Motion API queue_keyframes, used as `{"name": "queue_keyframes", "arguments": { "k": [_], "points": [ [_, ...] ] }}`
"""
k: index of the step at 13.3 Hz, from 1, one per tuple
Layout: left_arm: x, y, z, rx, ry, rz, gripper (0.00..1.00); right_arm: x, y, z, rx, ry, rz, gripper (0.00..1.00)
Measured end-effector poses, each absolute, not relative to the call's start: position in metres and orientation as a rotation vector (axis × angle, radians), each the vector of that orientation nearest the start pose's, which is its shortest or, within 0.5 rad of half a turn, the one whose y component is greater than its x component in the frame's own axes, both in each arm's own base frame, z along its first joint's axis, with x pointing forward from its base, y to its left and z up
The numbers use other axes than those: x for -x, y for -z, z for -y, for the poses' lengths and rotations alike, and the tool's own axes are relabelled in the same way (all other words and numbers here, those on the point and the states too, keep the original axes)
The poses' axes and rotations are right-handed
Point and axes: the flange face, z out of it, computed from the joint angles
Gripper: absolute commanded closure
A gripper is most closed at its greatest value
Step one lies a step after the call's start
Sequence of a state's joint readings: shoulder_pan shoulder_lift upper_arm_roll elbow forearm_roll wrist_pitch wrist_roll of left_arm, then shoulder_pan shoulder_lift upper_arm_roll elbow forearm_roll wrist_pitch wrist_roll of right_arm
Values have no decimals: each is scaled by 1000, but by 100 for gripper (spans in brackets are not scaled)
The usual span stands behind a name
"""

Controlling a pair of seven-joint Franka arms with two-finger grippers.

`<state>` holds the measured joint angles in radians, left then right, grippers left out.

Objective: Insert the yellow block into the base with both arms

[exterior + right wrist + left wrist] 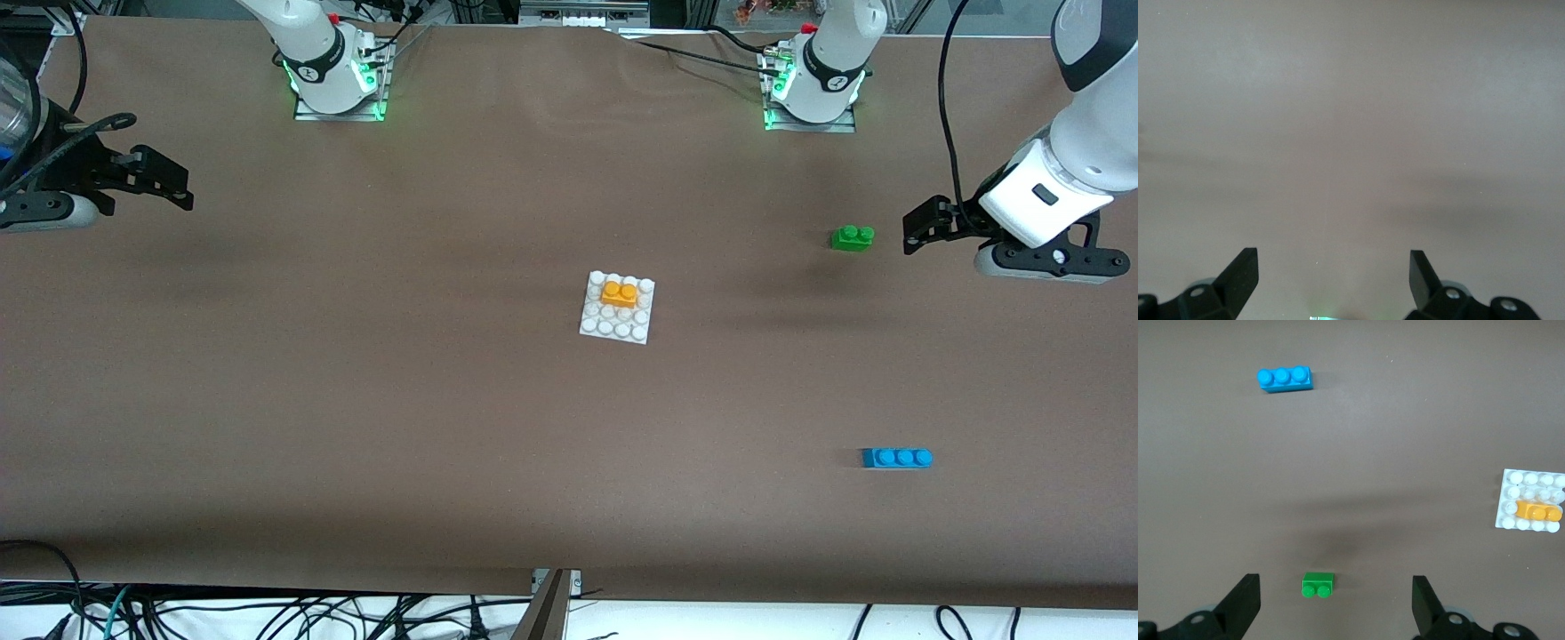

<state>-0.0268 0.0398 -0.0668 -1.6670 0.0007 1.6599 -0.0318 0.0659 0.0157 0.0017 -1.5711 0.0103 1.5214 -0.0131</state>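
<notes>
The yellow block [620, 293] sits on the white studded base [617, 308] at the middle of the table, on the rows nearer the robots' bases. Both also show in the left wrist view, the block [1538, 511] on the base [1531, 500]. My left gripper [916, 229] is open and empty, raised over the table at the left arm's end, beside the green brick [853, 237]. In its wrist view the gripper [1336, 603] has the green brick [1318, 585] below it between its fingers. My right gripper [173, 182] is open and empty, raised at the right arm's end; its wrist view [1333, 277] shows only bare table.
A blue three-stud brick [897, 458] lies toward the left arm's end, nearer the front camera than the green brick; it also shows in the left wrist view [1285, 379]. Brown cloth covers the table. Cables hang along the table's front edge.
</notes>
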Motion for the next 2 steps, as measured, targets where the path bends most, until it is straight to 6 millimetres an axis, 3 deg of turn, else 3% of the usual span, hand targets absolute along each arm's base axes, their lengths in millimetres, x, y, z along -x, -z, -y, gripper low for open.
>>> {"name": "queue_keyframes", "arguments": {
  "k": [2],
  "points": [
    [-567,-565,52,3138,-76,-97,0,-552,-612,-38,3129,-103,126,0]
  ]
}}
